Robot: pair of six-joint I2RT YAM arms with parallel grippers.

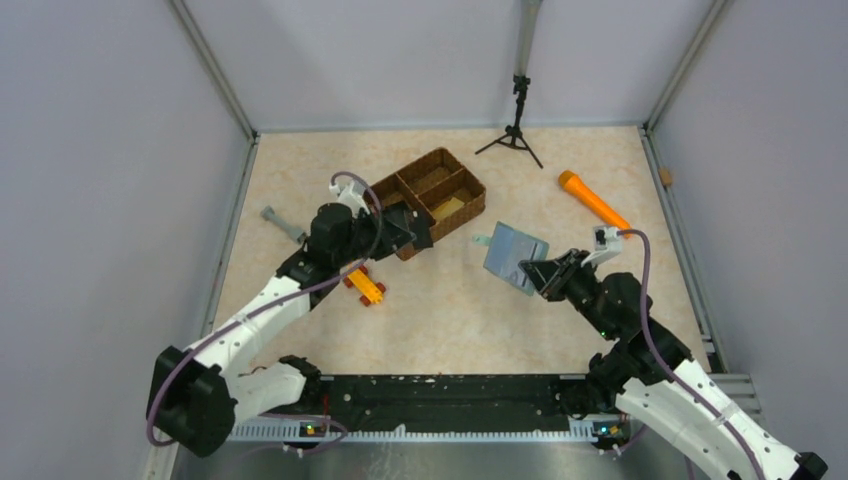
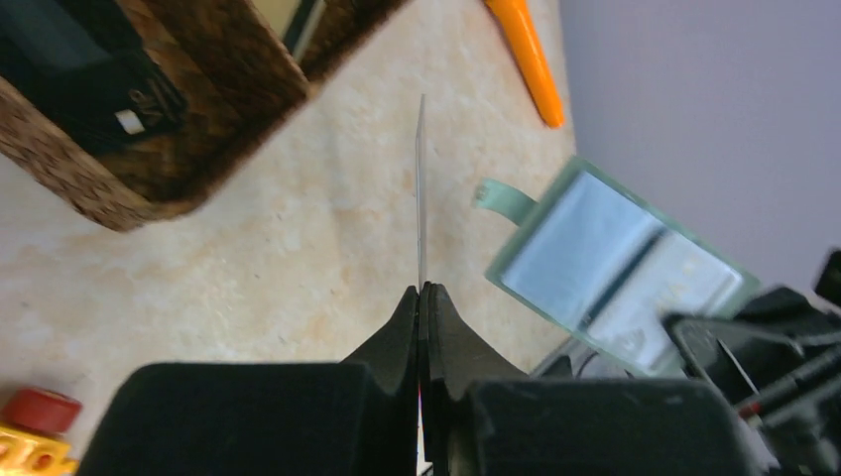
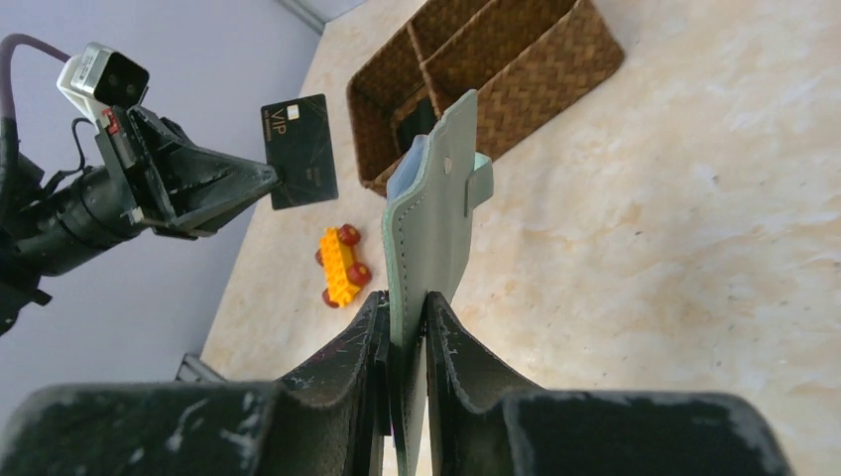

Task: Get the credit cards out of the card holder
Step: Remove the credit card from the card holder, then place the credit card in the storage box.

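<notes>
The left gripper (image 2: 421,293) had its fingers shut flat on a dark credit card (image 3: 300,151) that stuck straight out from the fingertips, by the near-left end of the woven basket (image 1: 478,200). To the basket's right, the card holder (image 1: 515,255) stood on edge, lifted off the table and clamped by the right gripper (image 3: 405,307). Its open pockets faced the left arm, the likelier one to set the card down.
</notes>
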